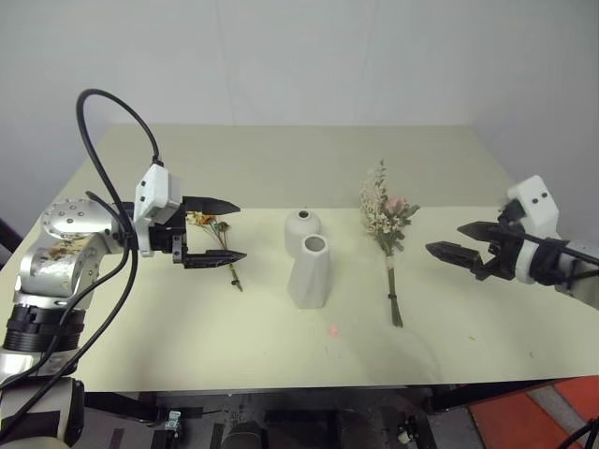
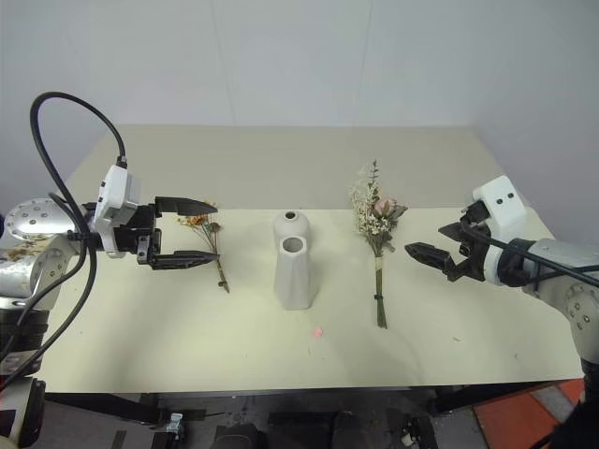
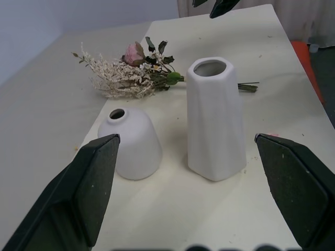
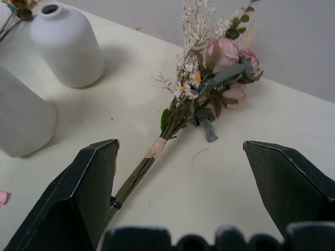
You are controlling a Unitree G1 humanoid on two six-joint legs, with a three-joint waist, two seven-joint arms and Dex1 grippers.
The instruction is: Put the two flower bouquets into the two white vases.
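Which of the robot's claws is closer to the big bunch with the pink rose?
The right gripper, open, just beside the pink-rose bunch. The left gripper is open over the small sprig, left of both vases.

Pale cream counter (image 1: pixel 281 159) with square corners, standing against a plain white wall (image 1: pixel 328 56). Lighting even. Red-orange floor (image 1: pixel 524 421) visible beyond the counter's near right corner.

The left gripper (image 1: pixel 223 231) partly hides the small sprig (image 1: pixel 227 257). In the right wrist view, the tall vase (image 4: pixel 21 123) runs off the frame.
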